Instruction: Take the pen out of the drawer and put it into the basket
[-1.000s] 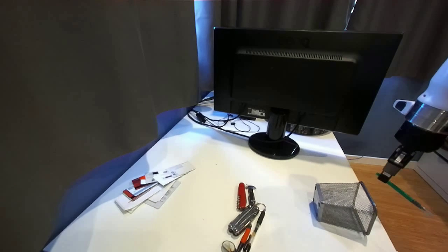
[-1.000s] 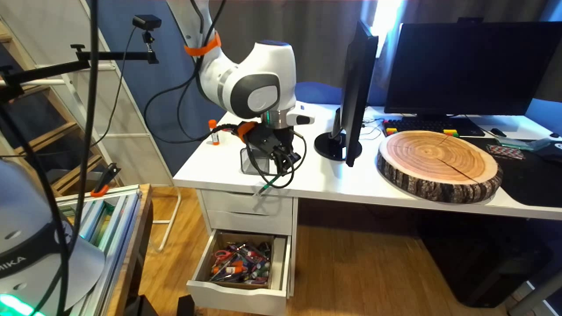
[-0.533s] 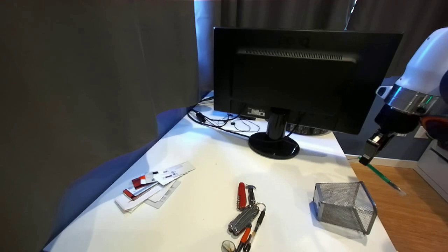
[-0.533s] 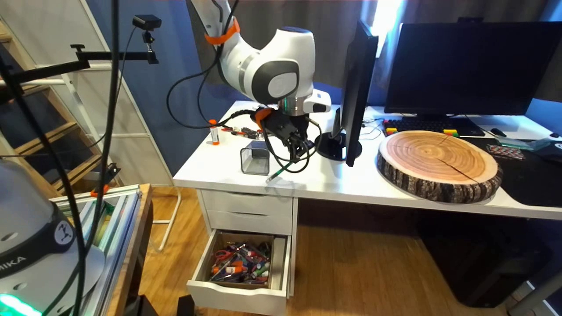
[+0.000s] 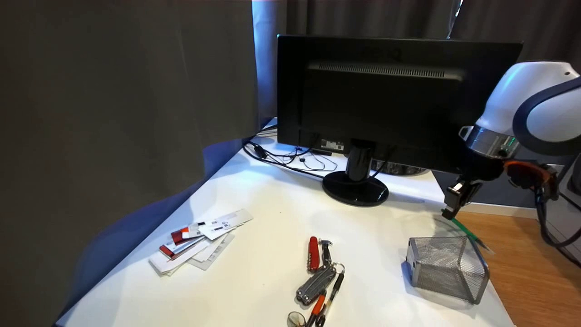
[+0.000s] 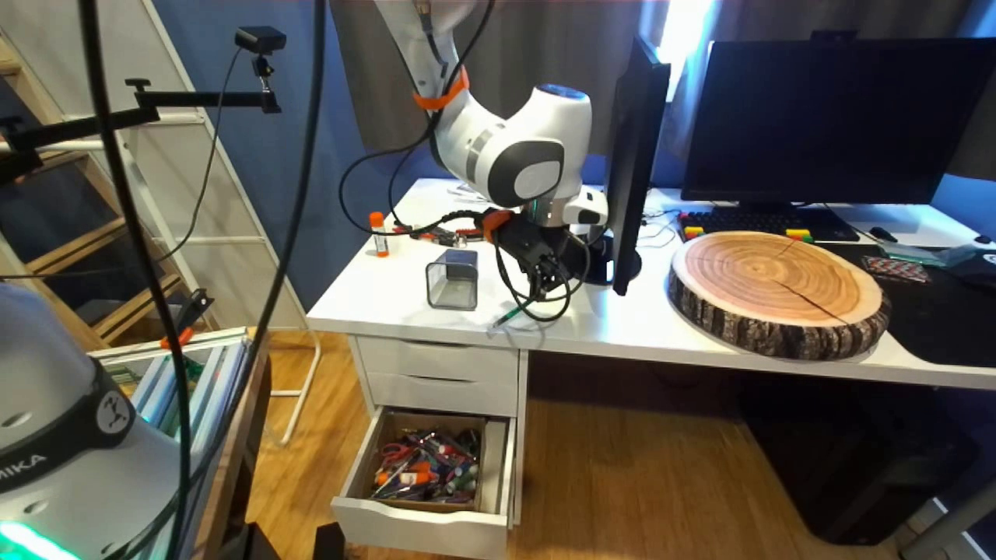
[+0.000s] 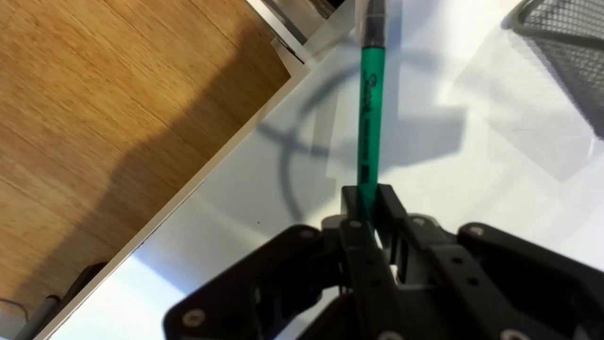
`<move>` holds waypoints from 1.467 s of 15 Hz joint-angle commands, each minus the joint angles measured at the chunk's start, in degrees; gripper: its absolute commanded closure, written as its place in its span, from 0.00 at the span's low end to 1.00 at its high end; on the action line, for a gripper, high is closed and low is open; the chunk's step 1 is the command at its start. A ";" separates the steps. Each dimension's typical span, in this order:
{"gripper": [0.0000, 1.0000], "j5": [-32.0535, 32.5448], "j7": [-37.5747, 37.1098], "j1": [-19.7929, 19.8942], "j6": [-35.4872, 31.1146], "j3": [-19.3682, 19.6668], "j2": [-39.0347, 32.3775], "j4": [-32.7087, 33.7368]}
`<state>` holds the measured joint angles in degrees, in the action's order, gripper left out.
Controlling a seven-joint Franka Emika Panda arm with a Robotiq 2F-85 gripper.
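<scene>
The pincer point(image 7: 367, 200) pinched the green pen point(image 7: 371, 108) near one end, most of it sticking out ahead. It seemed light, stiff and smooth; its middle was likely steadier to grab.

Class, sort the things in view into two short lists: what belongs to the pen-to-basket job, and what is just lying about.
Belongs to the job:
green pen, held
gripper, holding it
grey mesh basket, waiting for it
open drawer

Just lying about:
pile of cards and papers
red-handled tool
silver multitool
orange-capped tube
wooden slab
</scene>
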<state>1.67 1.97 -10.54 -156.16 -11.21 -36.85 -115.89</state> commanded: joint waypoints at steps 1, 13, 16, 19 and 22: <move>0.97 -0.88 0.12 -0.35 0.00 -0.03 -4.70 4.84; 0.23 -1.36 -2.85 -1.67 -2.60 0.02 0.26 -1.81; 0.03 -0.59 -5.68 -3.06 -6.01 1.34 4.62 -8.16; 0.00 -0.71 -8.24 -3.99 -13.94 2.14 8.89 -14.66; 0.00 -0.11 -6.75 -3.90 -14.19 2.31 7.03 -12.75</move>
<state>2.11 -5.32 -14.41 -170.56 -8.90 -29.87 -128.69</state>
